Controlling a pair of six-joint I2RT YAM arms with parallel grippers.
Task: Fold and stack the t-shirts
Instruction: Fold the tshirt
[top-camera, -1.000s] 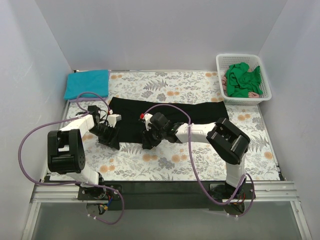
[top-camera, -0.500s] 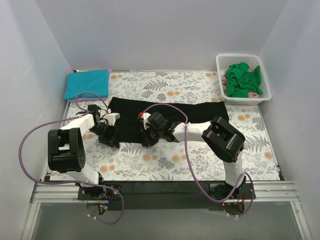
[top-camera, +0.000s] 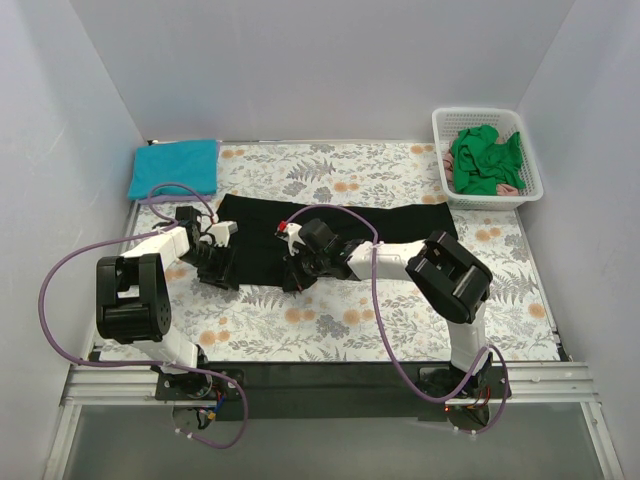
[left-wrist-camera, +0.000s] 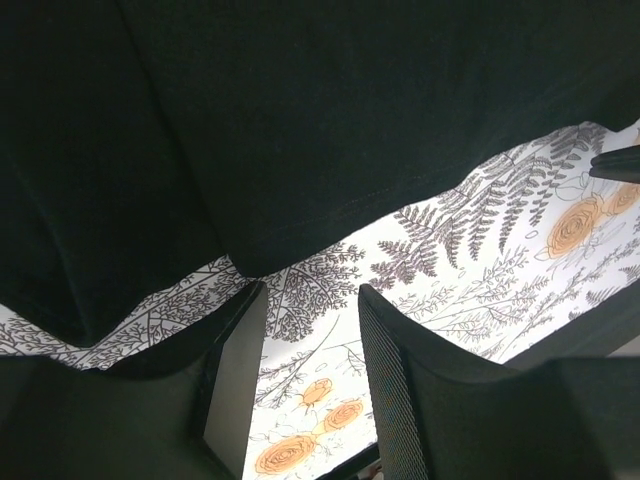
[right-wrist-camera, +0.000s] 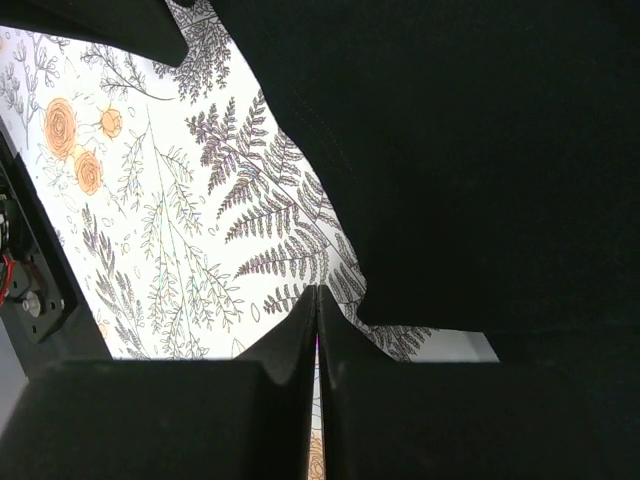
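A large black t-shirt (top-camera: 345, 235) lies spread across the middle of the floral table cover (top-camera: 330, 325). My left gripper (top-camera: 216, 270) sits at its near left hem; in the left wrist view the left gripper (left-wrist-camera: 310, 292) is open over bare cover, with the black t-shirt's hem (left-wrist-camera: 300, 150) just beyond the fingertips. My right gripper (top-camera: 296, 276) rests at the near hem further right. The right wrist view shows the right gripper (right-wrist-camera: 317, 290) shut, tips over fern print, the black t-shirt's edge (right-wrist-camera: 450, 150) beside them and no cloth seen between them. A folded teal t-shirt (top-camera: 176, 166) lies at the back left.
A white lattice basket (top-camera: 530, 178) at the back right holds crumpled green t-shirts (top-camera: 484, 160). White walls close in the left, back and right sides. The right arm's elbow (top-camera: 452, 275) stands over the right part of the table.
The right gripper's jaws have gone from open to shut. The left gripper has shifted slightly toward the back, the right one slightly left along the black shirt's near hem, and the left jaws have narrowed a little.
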